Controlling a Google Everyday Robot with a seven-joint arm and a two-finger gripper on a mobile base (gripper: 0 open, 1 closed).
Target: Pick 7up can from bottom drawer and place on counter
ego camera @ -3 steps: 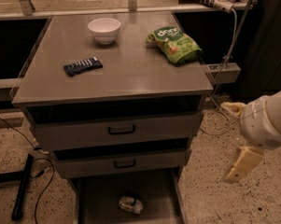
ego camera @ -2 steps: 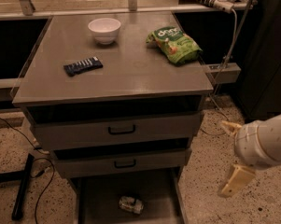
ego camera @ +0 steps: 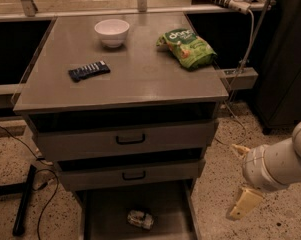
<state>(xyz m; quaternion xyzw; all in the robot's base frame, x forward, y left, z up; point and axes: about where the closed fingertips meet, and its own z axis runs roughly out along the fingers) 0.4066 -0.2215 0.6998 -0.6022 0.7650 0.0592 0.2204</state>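
The 7up can lies on its side, dented, on the dark floor of the open bottom drawer, near its middle. The counter is the broad grey top of the cabinet above. My gripper hangs over the floor to the right of the cabinet, at about the height of the lower drawers. It is open and empty, with one cream fingertip above the other. It stays well to the right of the can and touches nothing.
On the counter are a white bowl, a green snack bag and a dark snack bar. Two closed grey drawers with black handles sit above the open one. A black stand leg and cables lie at left.
My gripper and arm have moved down and slightly left, nearer the cabinet's lower right. The can and the counter items have not moved.
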